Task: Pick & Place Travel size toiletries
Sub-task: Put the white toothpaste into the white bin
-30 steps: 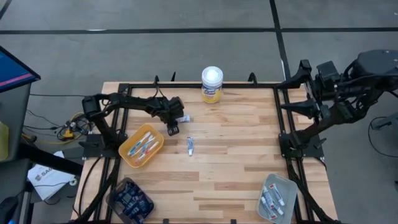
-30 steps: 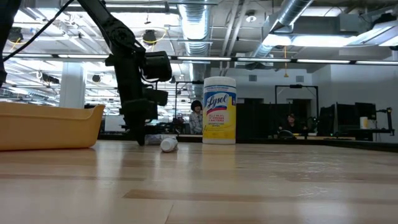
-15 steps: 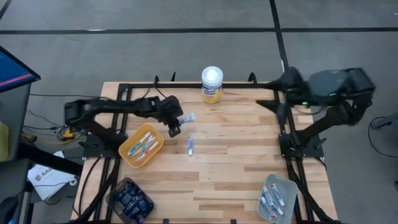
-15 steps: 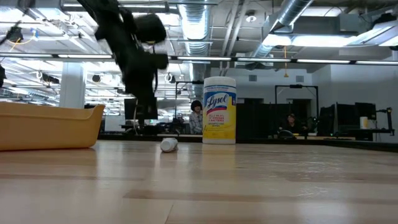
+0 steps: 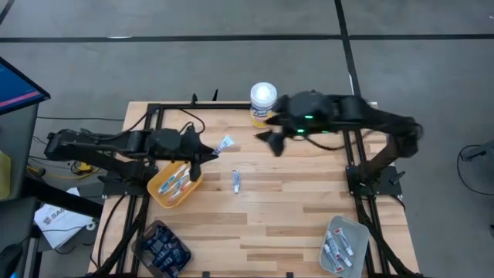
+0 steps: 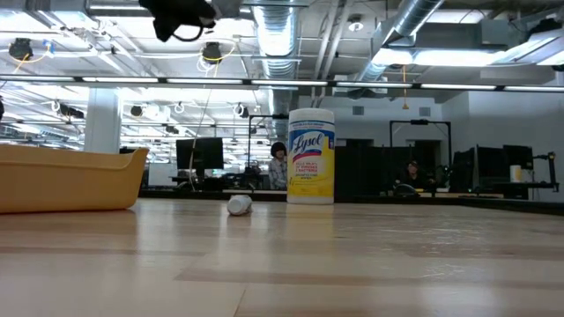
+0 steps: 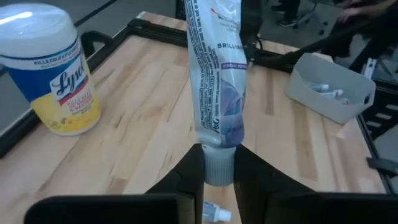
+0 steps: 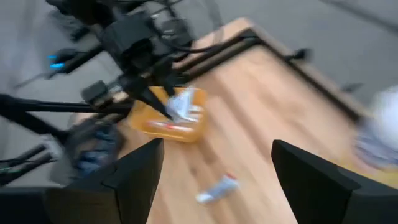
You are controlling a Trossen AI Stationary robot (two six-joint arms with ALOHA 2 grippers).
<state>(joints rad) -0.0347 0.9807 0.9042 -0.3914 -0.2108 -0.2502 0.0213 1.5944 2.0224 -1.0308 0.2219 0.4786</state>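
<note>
Above worktop point(image 5: 293, 193), left hand point(image 5: 210, 152) now lifted, clenched on white tube point(image 5: 225, 143) by its cap, near yellow bin point(image 5: 158, 195). Right hand point(image 5: 272, 144), released, swung in toward tube in left hand.

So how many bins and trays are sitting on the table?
3: a yellow tray by the left arm, a dark bin at the near left corner, and a grey bin at the near right corner. None looks hidden.

Left gripper point(image 5: 210, 150) pinches small white toothpaste tube point(image 5: 225, 144) beside orange oval tray point(image 5: 197, 182) (toothbrushes inside). Second small white tube point(image 5: 237, 180) lies mid-table. Right gripper point(image 5: 270, 141) spread, near yellow white-lidded canister point(image 5: 263, 104).
</note>
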